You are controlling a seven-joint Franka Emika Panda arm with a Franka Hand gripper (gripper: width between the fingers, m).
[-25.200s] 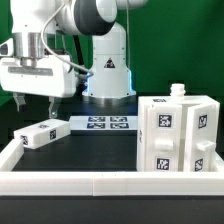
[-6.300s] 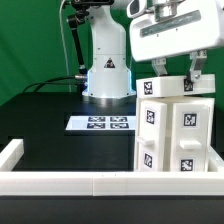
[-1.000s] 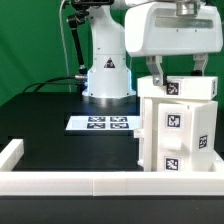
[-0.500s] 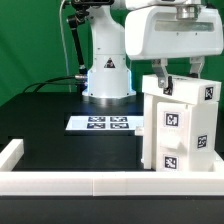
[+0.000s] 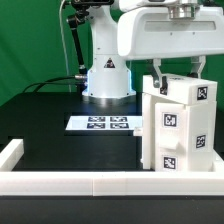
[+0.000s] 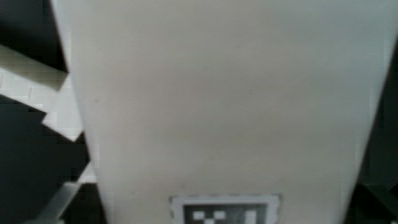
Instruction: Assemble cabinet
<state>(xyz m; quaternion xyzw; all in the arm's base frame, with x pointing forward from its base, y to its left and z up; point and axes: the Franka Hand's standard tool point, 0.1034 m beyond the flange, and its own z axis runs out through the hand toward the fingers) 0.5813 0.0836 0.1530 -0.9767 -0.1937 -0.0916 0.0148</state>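
While the gripper (image 5: 177,70) hangs directly over the cabinet (image 5: 178,125), its two fingers (image 5: 158,72) go down on either side of the separate white block on top of the cabinet, and they seem to pinch it between them, though the contact itself is hidden by the large white housing of the hand; the cabinet stands upright on the black table (image 5: 60,125) at the exterior view's right, close to the low white border rail (image 5: 70,181) in front, and it shows black-and-white square tags on the faces that look toward the camera; the marker board (image 5: 101,123) lies flat on the table, near the base of the arm (image 5: 107,75) and apart from the cabinet, toward the exterior view's left; in the wrist view one plain white face of the block (image 6: 222,100) fills almost the whole picture, with a part of one tag (image 6: 228,212) at its edge, and the picture is too blurred to tell more.
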